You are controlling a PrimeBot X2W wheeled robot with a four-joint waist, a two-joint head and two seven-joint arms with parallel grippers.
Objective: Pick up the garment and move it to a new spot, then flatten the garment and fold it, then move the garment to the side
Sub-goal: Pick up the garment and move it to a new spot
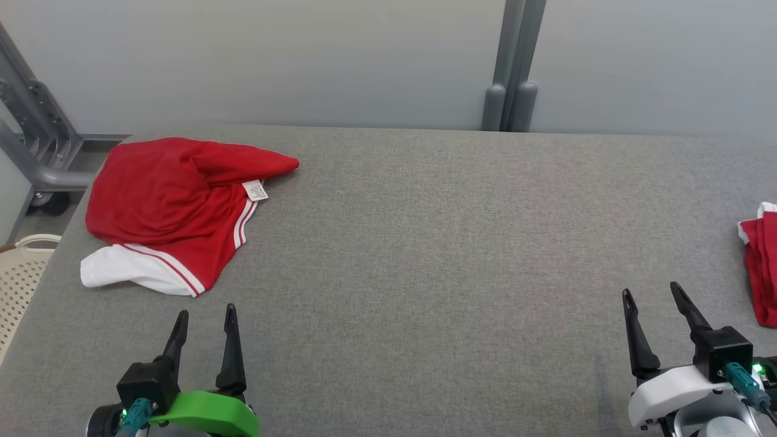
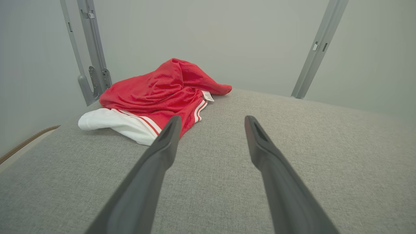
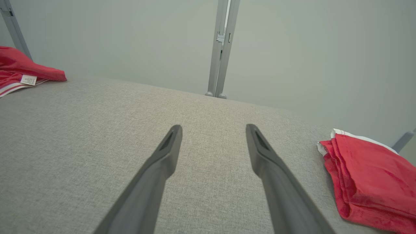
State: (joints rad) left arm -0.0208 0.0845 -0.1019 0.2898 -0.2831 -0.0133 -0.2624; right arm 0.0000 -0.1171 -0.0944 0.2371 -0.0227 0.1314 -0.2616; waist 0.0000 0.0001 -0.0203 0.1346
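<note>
Garment [image 1: 164,206], red with white trim, lies crumpled at your ten o'clock on the grey table [image 1: 425,243], its white label [image 1: 256,190] showing on the right side. Your left gripper [image 1: 206,311] hovers at seven o'clock, near it but apart, jaws wide and empty. Your right gripper [image 1: 651,290] sits at five o'clock, jaws wide, holding nothing. At three o'clock rests a folded red piece [image 1: 762,267].

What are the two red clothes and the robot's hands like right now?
Crumpled red garment: bunched up, unfolded, lying on the table's left.
Folded red garment: folded, lying at the table's right edge.
Left gripper: open, empty.
Right gripper: open, empty.
</note>
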